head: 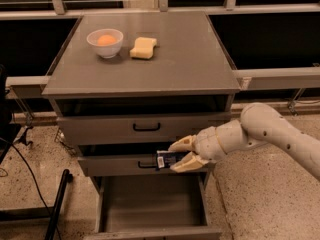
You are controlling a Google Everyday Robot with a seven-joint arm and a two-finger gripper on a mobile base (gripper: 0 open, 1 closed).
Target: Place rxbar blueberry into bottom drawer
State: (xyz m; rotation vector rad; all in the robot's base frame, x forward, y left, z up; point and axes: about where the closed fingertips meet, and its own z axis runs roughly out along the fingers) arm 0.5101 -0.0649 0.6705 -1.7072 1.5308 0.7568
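My gripper (181, 154) is shut on the rxbar blueberry (170, 158), a dark navy bar with pale print held flat between the cream fingers (188, 162). It hangs in front of the middle drawer's face, above the right half of the bottom drawer (150, 204). The bottom drawer is pulled wide open and shows a plain grey inside. My arm (270, 134) reaches in from the right.
The grey cabinet top (190, 59) carries a white bowl (105, 42) with an orange in it and a yellow sponge block (143, 48). The two upper drawers with black handles (146, 127) stand slightly ajar. A black pole (57, 204) and cables lie on the floor at left.
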